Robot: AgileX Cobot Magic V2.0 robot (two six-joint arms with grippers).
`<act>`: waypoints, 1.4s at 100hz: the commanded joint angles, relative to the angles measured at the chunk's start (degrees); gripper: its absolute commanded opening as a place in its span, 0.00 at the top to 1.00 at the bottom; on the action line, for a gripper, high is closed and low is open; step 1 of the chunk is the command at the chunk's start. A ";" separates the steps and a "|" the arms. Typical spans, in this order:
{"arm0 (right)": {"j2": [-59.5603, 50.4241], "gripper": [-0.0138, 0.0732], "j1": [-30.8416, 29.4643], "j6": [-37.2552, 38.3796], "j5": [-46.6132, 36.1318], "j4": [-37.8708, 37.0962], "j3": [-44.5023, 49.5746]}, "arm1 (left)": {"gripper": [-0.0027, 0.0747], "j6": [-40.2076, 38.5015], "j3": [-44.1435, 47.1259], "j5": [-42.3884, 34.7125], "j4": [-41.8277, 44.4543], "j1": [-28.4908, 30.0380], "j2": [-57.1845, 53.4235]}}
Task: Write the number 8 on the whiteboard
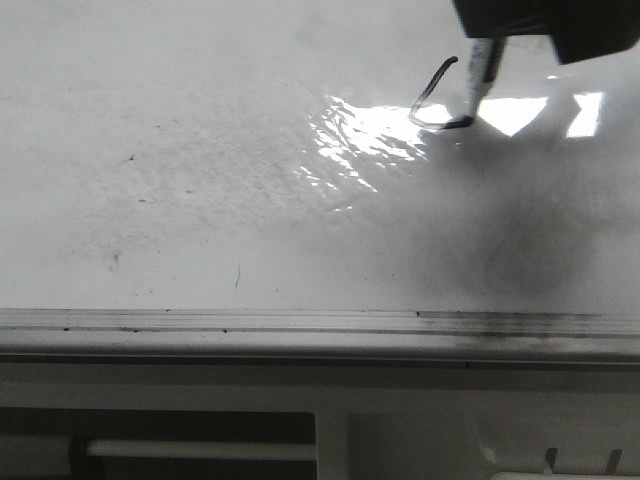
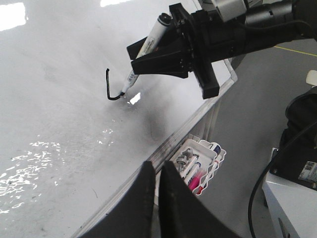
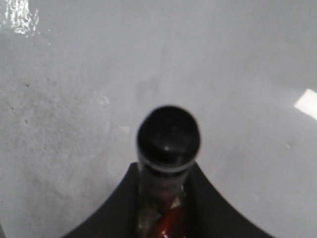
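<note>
Now right tool (image 2: 163,62) pinches round-capped marker (image 2: 148,47) on glossy whiteboard (image 1: 200,150).

We see bright glare on the whiteboard (image 1: 200,180) toward its far right, soft shadow nearer, and a blurred right wrist view.

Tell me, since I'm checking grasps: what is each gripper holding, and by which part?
The right gripper clamps a marker around its barrel's middle. The left gripper is shut on nothing.

black number 8 (image 1: 432,100) stroke on glossy white, grey-smudged whiteboard (image 1: 200,180), silver-edged.
</note>
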 commanded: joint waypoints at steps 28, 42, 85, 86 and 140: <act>-4.36 0.88 -4.95 -1.46 8.53 3.99 -0.08 | 0.99 -0.44 -1.56 -0.90 -3.08 0.10 0.15; -0.71 0.88 -1.00 -1.68 4.33 4.50 -0.35 | 0.99 -0.44 -1.56 -0.99 -3.08 0.10 0.15; 1.01 0.88 -4.50 -3.13 -0.93 1.80 -8.56 | 0.99 -0.44 -1.56 -0.75 -3.08 0.10 0.15; 1.01 0.88 -4.53 -3.13 -0.93 1.80 -8.67 | 0.99 -0.44 -1.56 -0.75 -3.08 0.10 0.15; 2.06 0.92 -0.33 -3.03 -2.61 2.08 -9.64 | 0.99 -0.44 -1.56 -0.65 -3.08 0.10 0.15</act>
